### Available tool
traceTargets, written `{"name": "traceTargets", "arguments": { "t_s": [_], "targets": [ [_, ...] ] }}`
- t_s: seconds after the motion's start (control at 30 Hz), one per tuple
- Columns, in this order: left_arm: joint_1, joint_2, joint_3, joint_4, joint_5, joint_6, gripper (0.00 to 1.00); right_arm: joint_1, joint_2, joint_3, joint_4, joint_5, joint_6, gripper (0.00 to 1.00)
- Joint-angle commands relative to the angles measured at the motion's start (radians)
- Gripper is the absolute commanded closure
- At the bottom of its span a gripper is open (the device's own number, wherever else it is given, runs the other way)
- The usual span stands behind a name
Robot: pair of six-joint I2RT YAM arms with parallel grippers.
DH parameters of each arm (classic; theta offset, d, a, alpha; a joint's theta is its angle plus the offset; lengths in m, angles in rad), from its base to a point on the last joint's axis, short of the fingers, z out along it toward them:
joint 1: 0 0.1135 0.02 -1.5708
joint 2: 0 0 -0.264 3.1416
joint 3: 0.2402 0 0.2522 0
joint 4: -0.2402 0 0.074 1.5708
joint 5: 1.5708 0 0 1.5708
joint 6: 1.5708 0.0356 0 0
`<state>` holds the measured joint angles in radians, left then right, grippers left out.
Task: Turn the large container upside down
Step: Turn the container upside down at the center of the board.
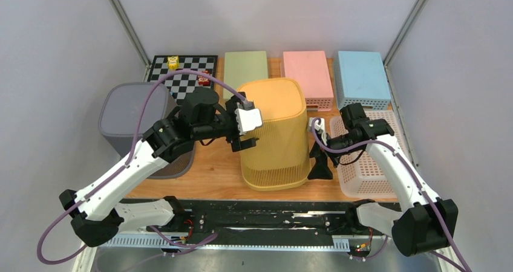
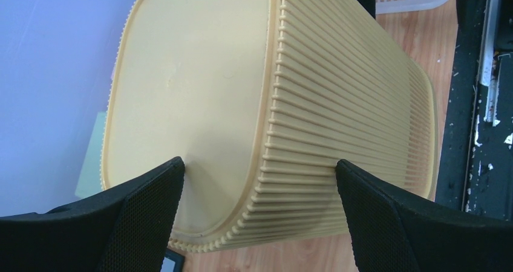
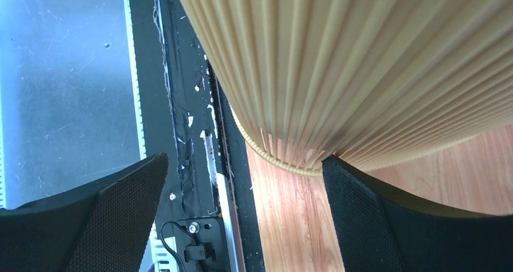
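Container: the big yellow bin (image 1: 275, 139) is still tilted mid-table on the wooden table (image 1: 212, 178), with its flat closed base up and its near rim not yet flat on the wood. I judge the flip all but done.

Left gripper: my left gripper (image 1: 241, 128) is high on the bin's left side, at the top corner. On its wrist camera the fingers (image 2: 145, 214) are spread wide. One tip is on the flat base and the other on the ribbed wall, so they straddle the edge without pinching it.

Right gripper: my right gripper (image 1: 319, 162) sits low on the bin's right side, by the rim. Its fingers (image 3: 393, 217) are apart. One tip touches the ribs just above the rim and the other hangs free over the black rail.

Neighbours: a grey bin (image 1: 130, 112) is just left and a white basket (image 1: 369, 175) just right.

Risk, tipping: the bin is tall and light-looking. If I pull the left arm back while a tip is hooked over the top corner, I could drag the bin over towards the left.

Risk, edge: the near rim lies close to the table's near edge. A nudge towards me from either arm could slide it onto the rail.

Risk, snag: the ribs could catch a fingertip. The right tip at the rim might lift that side as it leaves.

Risk, crowding: a wide swing out could knock either neighbour.

My call: back both arms straight outward, slowly.
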<state>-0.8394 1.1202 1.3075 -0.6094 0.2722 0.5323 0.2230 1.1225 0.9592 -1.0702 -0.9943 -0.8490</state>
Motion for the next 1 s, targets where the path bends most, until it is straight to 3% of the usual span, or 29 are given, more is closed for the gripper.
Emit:
{"name": "traceTargets", "arguments": {
  "t_s": [0.0,0.5,0.97],
  "targets": [
    [-0.003,0.01,-0.082,-0.146,-0.086,0.025,0.06,0.05,-0.035,-0.009,-0.034,-0.076,-0.054,0.0],
    [-0.001,-0.051,-0.175,-0.111,-0.143,0.046,0.06,0.07,-0.007,0.016,-0.105,-0.09,-0.136,0.0],
    [-0.001,-0.011,-0.162,-0.094,0.028,-0.053,0.08,0.069,-0.004,0.099,0.14,-0.022,0.147,0.0]
  ]
}}
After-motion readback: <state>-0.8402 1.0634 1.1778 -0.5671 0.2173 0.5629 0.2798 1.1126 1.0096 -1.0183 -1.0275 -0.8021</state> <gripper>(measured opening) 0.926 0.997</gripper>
